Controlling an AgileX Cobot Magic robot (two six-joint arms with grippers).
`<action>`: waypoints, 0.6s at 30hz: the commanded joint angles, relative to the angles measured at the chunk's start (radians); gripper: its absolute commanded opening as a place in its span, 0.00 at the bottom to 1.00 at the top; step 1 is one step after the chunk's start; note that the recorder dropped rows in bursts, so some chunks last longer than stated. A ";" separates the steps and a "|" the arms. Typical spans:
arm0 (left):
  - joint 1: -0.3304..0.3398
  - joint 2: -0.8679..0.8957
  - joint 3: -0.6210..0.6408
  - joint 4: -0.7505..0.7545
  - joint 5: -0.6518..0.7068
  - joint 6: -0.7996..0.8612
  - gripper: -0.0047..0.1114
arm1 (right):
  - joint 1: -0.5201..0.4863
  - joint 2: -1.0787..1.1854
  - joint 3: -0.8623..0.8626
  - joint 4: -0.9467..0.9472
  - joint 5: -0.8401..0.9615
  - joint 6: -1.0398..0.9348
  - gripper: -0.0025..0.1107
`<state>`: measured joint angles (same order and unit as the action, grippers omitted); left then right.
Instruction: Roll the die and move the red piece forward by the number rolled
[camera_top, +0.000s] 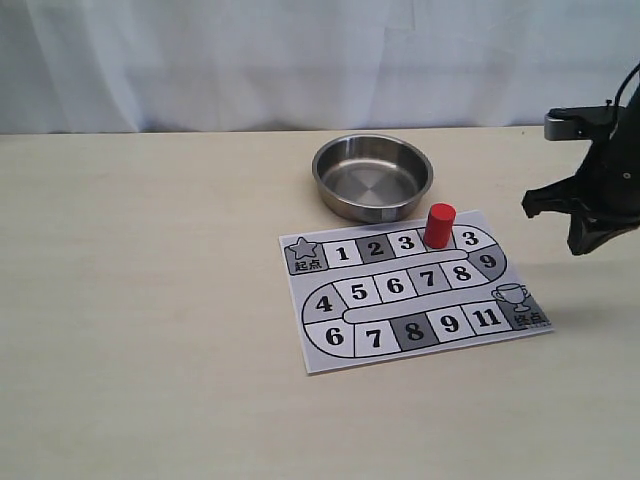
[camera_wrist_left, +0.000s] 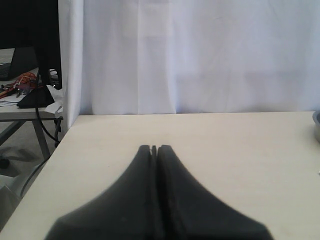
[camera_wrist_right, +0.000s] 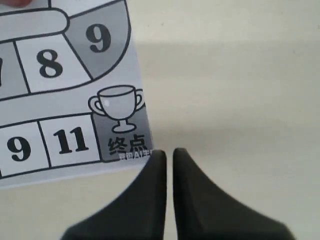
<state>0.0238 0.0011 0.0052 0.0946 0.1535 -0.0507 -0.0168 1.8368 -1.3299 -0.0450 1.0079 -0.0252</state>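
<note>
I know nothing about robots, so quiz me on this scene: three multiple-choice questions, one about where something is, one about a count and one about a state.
1. Where does the red piece stand on the board?
A on the star square; B in the top row; C on the trophy square.
2. How many playing pieces are on the board?
A one; B two; C three.
3. How do the fingers of the left gripper stand?
A spread wide; B closed together, empty; C clamped on the red piece.

Answers:
1 B: the exterior view shows it between the two squares marked 3.
2 A: only the red cylinder stands there.
3 B: the left wrist view shows the fingers pressed together with nothing between them.
</note>
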 joint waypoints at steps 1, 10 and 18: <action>0.000 -0.001 -0.005 -0.002 -0.011 -0.002 0.04 | -0.006 -0.088 0.083 0.024 -0.036 -0.012 0.06; 0.000 -0.001 -0.005 -0.002 -0.011 -0.002 0.04 | -0.005 -0.376 0.261 0.115 -0.108 -0.122 0.06; 0.000 -0.001 -0.005 -0.002 -0.011 -0.002 0.04 | -0.005 -0.740 0.421 0.115 -0.155 -0.145 0.06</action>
<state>0.0238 0.0011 0.0052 0.0946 0.1535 -0.0507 -0.0168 1.2137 -0.9534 0.0661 0.8684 -0.1591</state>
